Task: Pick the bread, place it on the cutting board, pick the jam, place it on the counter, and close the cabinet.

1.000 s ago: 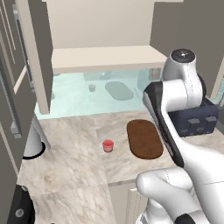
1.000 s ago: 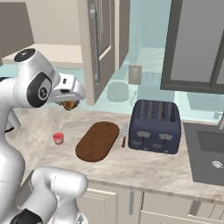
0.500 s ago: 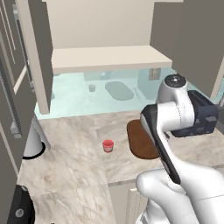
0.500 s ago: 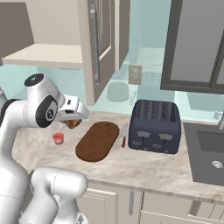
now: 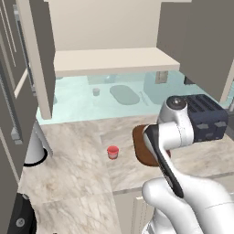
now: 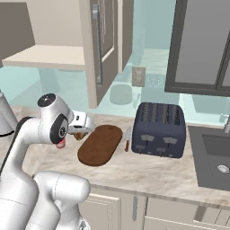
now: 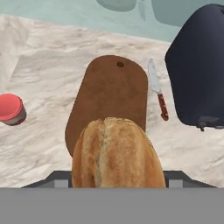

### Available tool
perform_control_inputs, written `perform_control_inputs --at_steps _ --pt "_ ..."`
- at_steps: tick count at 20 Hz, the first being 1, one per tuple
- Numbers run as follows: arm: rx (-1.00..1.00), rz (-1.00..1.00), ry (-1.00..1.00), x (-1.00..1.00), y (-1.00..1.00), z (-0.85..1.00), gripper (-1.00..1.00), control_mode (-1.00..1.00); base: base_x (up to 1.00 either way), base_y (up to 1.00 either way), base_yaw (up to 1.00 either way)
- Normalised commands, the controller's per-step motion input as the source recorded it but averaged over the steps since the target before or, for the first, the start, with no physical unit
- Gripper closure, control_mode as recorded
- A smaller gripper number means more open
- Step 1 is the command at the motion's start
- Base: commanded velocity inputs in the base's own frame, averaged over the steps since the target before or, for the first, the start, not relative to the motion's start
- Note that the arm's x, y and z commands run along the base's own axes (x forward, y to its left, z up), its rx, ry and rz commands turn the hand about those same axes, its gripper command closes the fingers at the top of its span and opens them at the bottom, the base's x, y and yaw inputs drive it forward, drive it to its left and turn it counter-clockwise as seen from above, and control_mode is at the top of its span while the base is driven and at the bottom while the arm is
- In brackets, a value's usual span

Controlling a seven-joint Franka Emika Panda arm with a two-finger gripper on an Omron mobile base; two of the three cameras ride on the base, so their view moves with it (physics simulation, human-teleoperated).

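Bread [image 7: 117, 153] sits clamped in the gripper [image 6: 80, 134], whose jaws are closed on the loaf, held in the air above the near end of the cutting board [image 7: 111, 94]. The board lies on the counter [image 5: 77, 155], with a red-handled knife [image 7: 158, 92] just beside it and a dark toaster [image 6: 160, 129] past that. The jam [image 5: 112, 151] stands on the counter, apart from the board. The cabinet [image 5: 109, 61] above is open.

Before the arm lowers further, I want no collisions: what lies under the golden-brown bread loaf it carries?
In the hand view, the golden-brown bread loaf hangs over the near end of the dark brown oval wooden cutting board, whose visible surface is bare. The loaf hides the board's near edge and the marbled counter there.
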Motion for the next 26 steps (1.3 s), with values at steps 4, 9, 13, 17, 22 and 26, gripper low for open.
perform_control_inputs --at_steps 4,9,13,17,22,26 --pt "0.08 0.0 0.0 0.44 0.0 -0.2 1.0 -1.0 0.0 0.0 0.0" --pt "0.05 0.0 0.0 0.42 0.0 -0.21 1.0 -1.0 0.0 0.0 0.0" --pt "0.02 0.0 0.0 0.31 0.0 -0.36 1.0 -1.0 0.0 0.0 0.0" --pt "0.0 0.0 0.0 0.28 0.0 -0.51 1.0 -1.0 0.0 0.0 0.0" --pt "0.0 0.0 0.01 0.23 0.01 -0.41 1.0 -1.0 0.0 0.0 0.0" --pt "0.0 0.0 0.04 0.14 0.0 -0.36 1.0 -1.0 0.0 0.0 0.0"
